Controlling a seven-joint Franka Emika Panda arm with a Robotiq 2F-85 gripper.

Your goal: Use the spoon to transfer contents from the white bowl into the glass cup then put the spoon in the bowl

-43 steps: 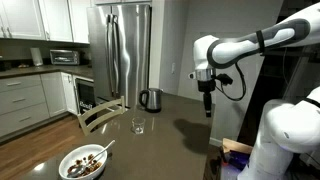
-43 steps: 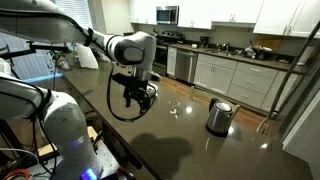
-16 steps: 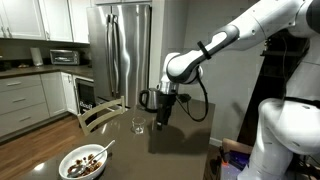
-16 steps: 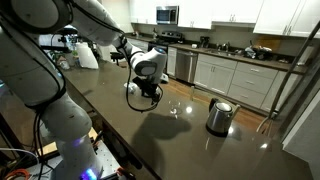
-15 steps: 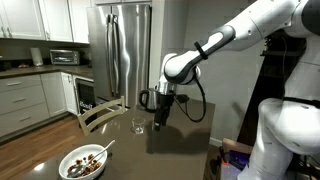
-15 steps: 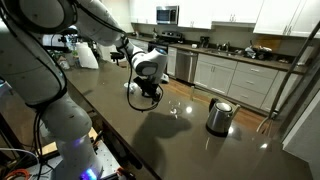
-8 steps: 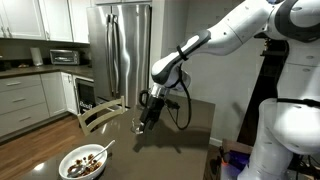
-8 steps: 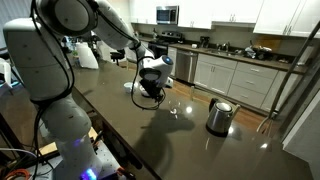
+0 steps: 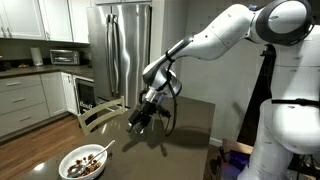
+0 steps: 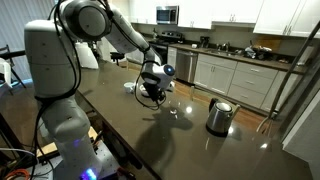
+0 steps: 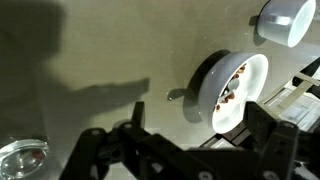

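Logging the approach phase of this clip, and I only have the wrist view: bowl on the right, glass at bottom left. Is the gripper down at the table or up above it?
Observer: In an exterior view the gripper hangs above the table, open and empty, well apart from the white bowl.
Reviewer: I can't make out the spoon clearly. Where is it?
Observer: The spoon rests in the bowl, with its handle leaning out over the rim on the arm's side.
Reviewer: Is anything else on the table?
Observer: A steel kettle stands past the glass cup, on the far side of it from the gripper.
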